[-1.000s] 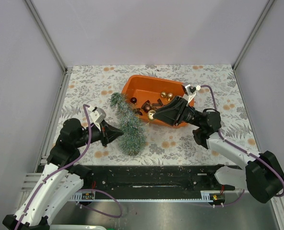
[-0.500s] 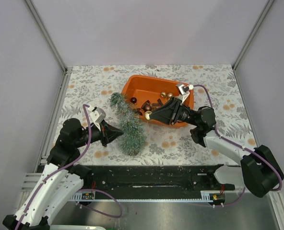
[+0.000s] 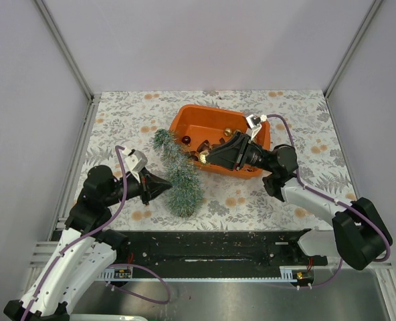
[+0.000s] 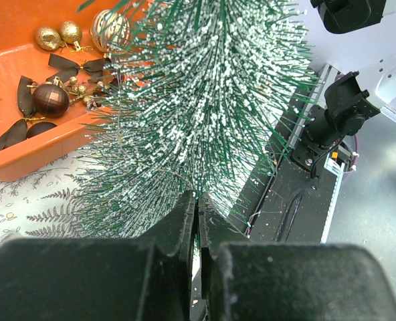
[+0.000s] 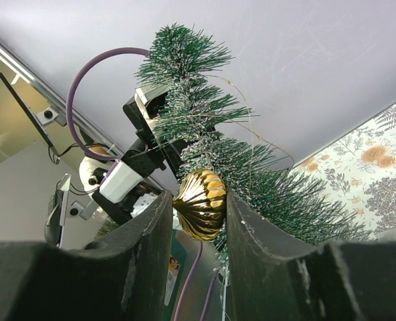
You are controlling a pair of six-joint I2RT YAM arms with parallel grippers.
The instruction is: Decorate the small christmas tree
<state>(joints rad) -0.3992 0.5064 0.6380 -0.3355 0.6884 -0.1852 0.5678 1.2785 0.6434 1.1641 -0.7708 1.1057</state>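
since a second ago the right arm has swung in leftward over the orange tray (image 3: 184,119), carrying its load up to the small christmas tree (image 3: 178,174); the tree and the left arm are as they were. the right tool (image 3: 203,158) is clamped on a ribbed gold bauble (image 5: 201,206), one finger on each side, and the bauble sits just against the needles about halfway up the tree. the tree stands upright on the flowered tabletop (image 3: 118,114), its narrow tip at the top and its wide end at the bottom. the left tool (image 3: 166,185) has its fingers (image 4: 178,221) pressed together, tips buried in the frosted needles at the tree's left flank near the wide end; i cannot tell whether any needles are pinched between them. in the tray lie a dark red bauble (image 4: 49,99), small gold baubles (image 4: 49,38) and dark ribbon bows (image 4: 67,63).
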